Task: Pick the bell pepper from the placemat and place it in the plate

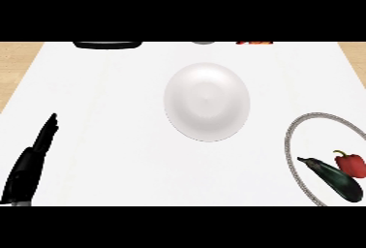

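You are looking down at one white counter (107, 121). One white plate (207, 101) is sitting in the middle of it, and nothing is lying in the plate. One placemat (289, 140) with a grey beaded rim is lying at the counter's right edge, near the front corner. Two things are resting on the placemat: one red bell pepper (351, 164) and one dark eggplant (334, 179). The bell pepper is sitting on the right part of the placemat, just beside the eggplant, and you cannot tell if they are touching. It is well apart from the plate. You are seeing one hand, the left hand (32, 162), resting at the counter's left edge near the front corner. Its fingers are pointing up, straight and close together, and they are holding nothing. Three small things are peeking in along the far edge: one dark thing (107, 45), one grey thing (204, 42) and one red and orange thing (254, 42). They are too cut off to name.
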### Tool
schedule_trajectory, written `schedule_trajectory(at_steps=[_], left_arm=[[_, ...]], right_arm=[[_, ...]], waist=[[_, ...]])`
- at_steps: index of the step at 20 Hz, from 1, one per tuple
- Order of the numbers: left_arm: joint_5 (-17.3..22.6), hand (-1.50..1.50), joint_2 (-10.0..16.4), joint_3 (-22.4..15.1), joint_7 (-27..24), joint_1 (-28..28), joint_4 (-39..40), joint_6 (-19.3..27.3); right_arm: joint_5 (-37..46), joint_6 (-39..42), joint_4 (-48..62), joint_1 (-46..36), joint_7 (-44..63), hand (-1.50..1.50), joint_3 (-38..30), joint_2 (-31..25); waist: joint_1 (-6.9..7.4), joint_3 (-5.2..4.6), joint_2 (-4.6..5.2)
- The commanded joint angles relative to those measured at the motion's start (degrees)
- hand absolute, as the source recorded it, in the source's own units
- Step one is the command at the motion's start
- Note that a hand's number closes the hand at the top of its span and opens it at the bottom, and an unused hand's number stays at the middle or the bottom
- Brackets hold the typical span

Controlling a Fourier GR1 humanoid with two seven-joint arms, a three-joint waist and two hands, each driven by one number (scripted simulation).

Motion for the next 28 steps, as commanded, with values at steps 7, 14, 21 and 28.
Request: schedule_trajectory(at_steps=[7,14,21,28], left_arm=[[-0.05,0.00,0.88,5.92,-0.84,0.78,-0.80,-5.04],[-6.07,0.00,-6.04,4.48,-1.26,1.76,-0.23,-4.35],[-5.19,0.00,-5.20,9.38,-2.70,-2.32,3.41,-7.38],[-9.66,0.00,-8.84,7.58,0.75,-0.33,-1.39,-6.18]], right_arm=[[6.74,1.91,3.08,-7.93,4.26,-1.50,2.99,4.10],[11.61,2.40,13.38,-11.29,-4.30,-1.50,0.67,4.50],[14.24,0.90,17.74,-14.57,-7.28,1.50,0.83,7.03],[17.48,-3.68,25.03,-16.57,-15.77,1.50,-0.13,7.63]], waist=[[0.02,-0.04,-0.07],[-0.12,-0.02,-0.03],[-0.09,-0.02,0.02],[-0.02,0.00,0.00]])
